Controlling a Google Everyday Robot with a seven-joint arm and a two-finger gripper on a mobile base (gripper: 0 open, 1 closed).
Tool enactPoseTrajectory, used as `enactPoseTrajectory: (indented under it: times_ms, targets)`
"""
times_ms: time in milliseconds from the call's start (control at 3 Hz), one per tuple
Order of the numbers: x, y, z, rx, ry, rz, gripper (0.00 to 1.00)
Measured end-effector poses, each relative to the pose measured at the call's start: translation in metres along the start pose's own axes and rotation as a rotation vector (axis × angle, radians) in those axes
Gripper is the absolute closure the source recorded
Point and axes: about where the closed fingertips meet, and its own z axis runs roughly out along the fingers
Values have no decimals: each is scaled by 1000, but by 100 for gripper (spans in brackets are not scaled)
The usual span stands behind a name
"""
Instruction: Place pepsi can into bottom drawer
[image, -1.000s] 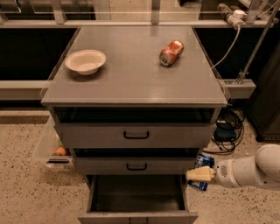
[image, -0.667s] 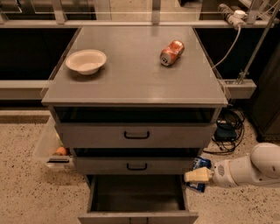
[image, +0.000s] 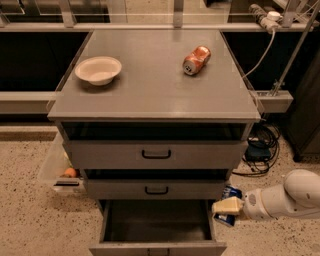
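Observation:
The pepsi can (image: 231, 193), dark blue with white markings, is held in my gripper (image: 227, 206) at the lower right. It sits just right of the open bottom drawer (image: 157, 222), level with the drawer's right wall. The can is partly hidden behind the cream-coloured fingers (image: 226, 205). My white arm (image: 285, 197) reaches in from the right edge. The bottom drawer is pulled out and its dark grey inside shows nothing in it.
A white bowl (image: 98, 69) and a crushed orange can (image: 196, 60) lie on the cabinet top (image: 150, 95). Two shallower drawers with black handles (image: 156, 154) are shut above. A clear bin (image: 57, 170) stands on the floor at left; cables (image: 260, 145) lie at right.
My gripper and the can have moved slightly down. Nothing else has moved.

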Motion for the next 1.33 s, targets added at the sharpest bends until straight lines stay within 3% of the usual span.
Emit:
enactPoseTrajectory:
  times_ms: [333, 667, 1000, 1333]
  targets:
    - [27, -42, 61, -8, 135, 140, 100]
    - [53, -60, 130, -44, 263, 197, 100]
    - [63, -62, 163, -95, 330, 204, 100]
    - [66, -62, 163, -95, 326, 208, 100]
